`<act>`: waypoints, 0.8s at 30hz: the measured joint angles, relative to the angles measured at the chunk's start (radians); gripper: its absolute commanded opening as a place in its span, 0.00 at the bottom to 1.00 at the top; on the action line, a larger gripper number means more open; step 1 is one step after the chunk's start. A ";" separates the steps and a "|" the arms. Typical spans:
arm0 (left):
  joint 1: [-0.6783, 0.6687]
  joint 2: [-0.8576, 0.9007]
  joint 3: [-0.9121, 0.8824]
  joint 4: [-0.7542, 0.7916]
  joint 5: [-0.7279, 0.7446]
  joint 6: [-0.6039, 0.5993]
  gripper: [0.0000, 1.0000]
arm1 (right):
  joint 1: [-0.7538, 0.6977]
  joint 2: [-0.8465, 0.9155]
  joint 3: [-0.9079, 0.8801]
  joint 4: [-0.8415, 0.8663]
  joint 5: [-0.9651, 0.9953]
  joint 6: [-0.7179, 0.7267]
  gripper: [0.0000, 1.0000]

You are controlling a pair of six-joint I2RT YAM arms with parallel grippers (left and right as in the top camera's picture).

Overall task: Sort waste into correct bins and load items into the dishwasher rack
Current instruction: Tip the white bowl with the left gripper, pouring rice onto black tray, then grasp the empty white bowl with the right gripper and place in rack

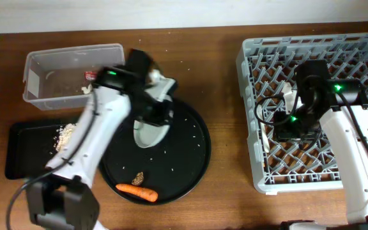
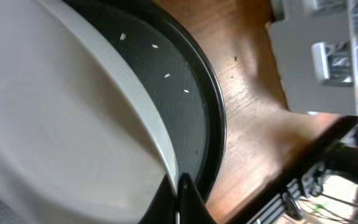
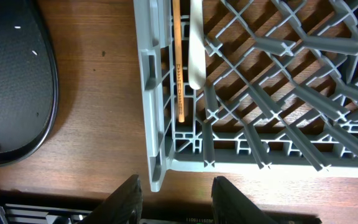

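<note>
My left gripper (image 1: 163, 110) (image 2: 179, 200) is shut on the rim of the white bowl (image 1: 147, 131) (image 2: 61, 124), holding it tilted over the round black platter (image 1: 187, 160) (image 2: 194, 112). An orange carrot (image 1: 137, 190) and a small brown lump (image 1: 138, 177) lie on the platter's near edge. My right gripper (image 1: 285, 128) (image 3: 179, 200) is open and empty over the left side of the grey dishwasher rack (image 1: 356, 57) (image 3: 151, 93). A white fork handle (image 3: 195, 50) lies in the rack. The clear tub (image 1: 62, 54) holds a red wrapper (image 1: 89, 75) and white tissue (image 1: 85, 89). The black tray (image 1: 24, 160) holds pale rice (image 1: 64, 134).
A thin wooden stick (image 3: 179, 68) lies in the rack beside the fork. A few rice grains (image 2: 166, 76) are scattered on the platter. Bare wooden table (image 1: 225, 96) separates platter and rack. The platter's edge shows at the left of the right wrist view (image 3: 17, 81).
</note>
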 measured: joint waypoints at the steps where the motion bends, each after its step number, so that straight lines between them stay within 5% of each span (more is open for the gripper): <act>1: -0.088 0.000 -0.013 0.035 -0.078 -0.068 0.00 | 0.000 0.000 0.000 0.000 0.000 0.000 0.40; 4: -0.208 0.051 -0.038 0.063 -0.168 -0.160 0.09 | 0.000 0.000 0.000 0.000 0.000 0.000 0.40; 6: -0.224 0.109 -0.040 0.063 -0.183 -0.178 0.45 | 0.000 0.000 0.000 0.000 0.000 0.000 0.41; 8: -0.229 0.135 -0.044 0.062 -0.192 -0.187 0.54 | 0.000 0.000 0.000 0.000 0.000 0.000 0.45; 10: -0.217 0.135 -0.030 0.021 -0.194 -0.190 0.56 | 0.000 0.000 0.000 0.000 0.000 0.001 0.92; 11: -0.179 0.130 0.010 -0.037 -0.195 -0.191 0.84 | 0.000 0.000 0.000 0.000 -0.001 0.001 0.90; 12: -0.123 0.116 0.053 -0.094 -0.196 -0.191 0.98 | 0.000 0.000 -0.001 0.002 -0.047 0.001 0.86; 17: 0.301 -0.107 0.108 -0.277 -0.205 -0.191 0.99 | 0.232 0.011 -0.005 0.198 -0.257 0.048 0.82; 19: 0.443 -0.105 0.108 -0.290 -0.209 -0.191 0.99 | 0.434 0.128 -0.004 0.331 -0.246 0.146 0.72; 24: 0.534 -0.105 0.107 -0.291 -0.208 -0.191 0.99 | 0.588 0.521 -0.006 0.545 -0.166 0.364 0.39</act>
